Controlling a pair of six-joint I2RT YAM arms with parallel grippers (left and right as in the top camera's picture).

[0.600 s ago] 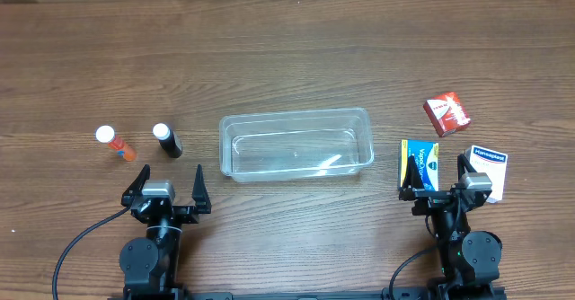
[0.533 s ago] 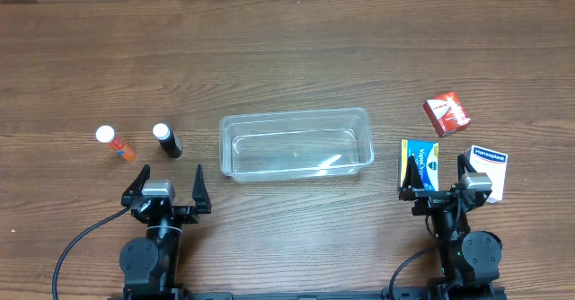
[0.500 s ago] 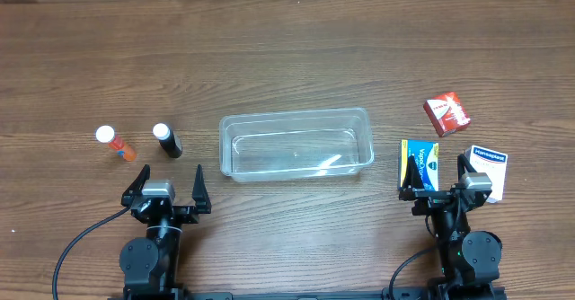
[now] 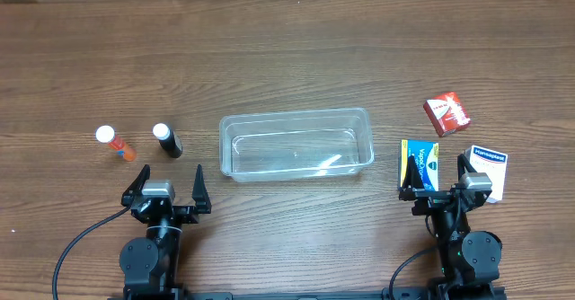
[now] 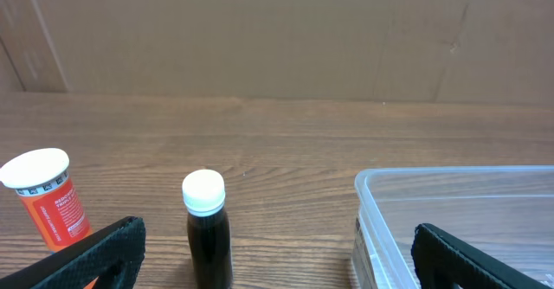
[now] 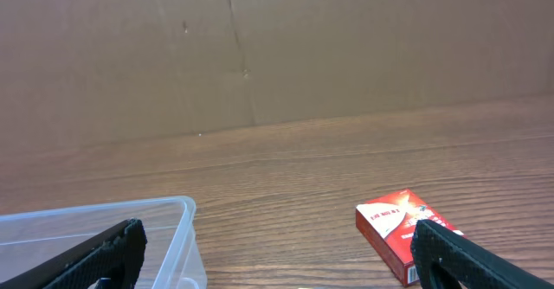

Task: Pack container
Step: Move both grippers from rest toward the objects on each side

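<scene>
The clear plastic container sits empty at the table's middle; its corner shows in the left wrist view and the right wrist view. A black bottle with a white cap and an orange bottle with a white cap stand to its left. A red box, a blue-and-yellow box and a white box lie to its right. My left gripper is open and empty, near the black bottle. My right gripper is open and empty, over the blue-and-yellow box.
A brown cardboard wall stands behind the wooden table. Both arm bases sit at the near edge.
</scene>
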